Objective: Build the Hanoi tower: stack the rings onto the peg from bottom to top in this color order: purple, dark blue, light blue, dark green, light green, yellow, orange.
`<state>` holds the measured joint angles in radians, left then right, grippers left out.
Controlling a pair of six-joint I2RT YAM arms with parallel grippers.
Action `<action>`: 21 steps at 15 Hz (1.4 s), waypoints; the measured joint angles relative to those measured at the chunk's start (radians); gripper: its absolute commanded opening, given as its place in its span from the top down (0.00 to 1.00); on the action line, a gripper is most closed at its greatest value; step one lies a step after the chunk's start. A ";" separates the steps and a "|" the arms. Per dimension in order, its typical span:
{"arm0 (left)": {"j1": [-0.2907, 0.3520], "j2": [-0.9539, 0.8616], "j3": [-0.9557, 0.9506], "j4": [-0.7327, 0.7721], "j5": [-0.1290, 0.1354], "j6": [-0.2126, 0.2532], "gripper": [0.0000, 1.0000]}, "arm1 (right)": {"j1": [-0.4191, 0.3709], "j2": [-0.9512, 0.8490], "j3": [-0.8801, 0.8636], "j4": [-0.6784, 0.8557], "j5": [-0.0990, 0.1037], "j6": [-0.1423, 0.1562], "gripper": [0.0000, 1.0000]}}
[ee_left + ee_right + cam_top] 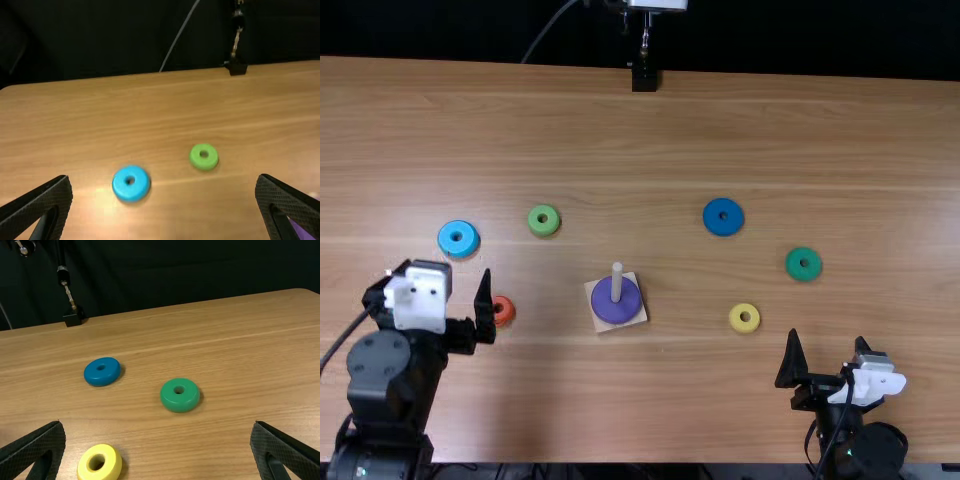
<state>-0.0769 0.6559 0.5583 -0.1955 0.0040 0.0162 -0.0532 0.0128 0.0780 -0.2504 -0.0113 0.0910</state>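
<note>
L gripper (446, 268) and R gripper (827, 336): fingers wide apart, nothing held. Purple ring (613, 304): on peg (617, 280), slightly toward tabletop's (620, 130) near edge. Next, prob.: dark blue ring (723, 230), between peg and far R corner. Use R gripper: center over ring, descend vert., clamp w/o tilt, lift above peg tip, align hole, lower level.
</note>
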 measured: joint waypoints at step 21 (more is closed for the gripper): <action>0.077 -0.644 -0.454 -0.173 -0.050 0.010 0.00 | 0.000 0.000 0.000 -0.002 0.000 0.000 0.00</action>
<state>-0.0002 0.0116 0.1040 -0.3683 -0.0460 0.0261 -0.0536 0.0128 0.0784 -0.2527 -0.0113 0.0914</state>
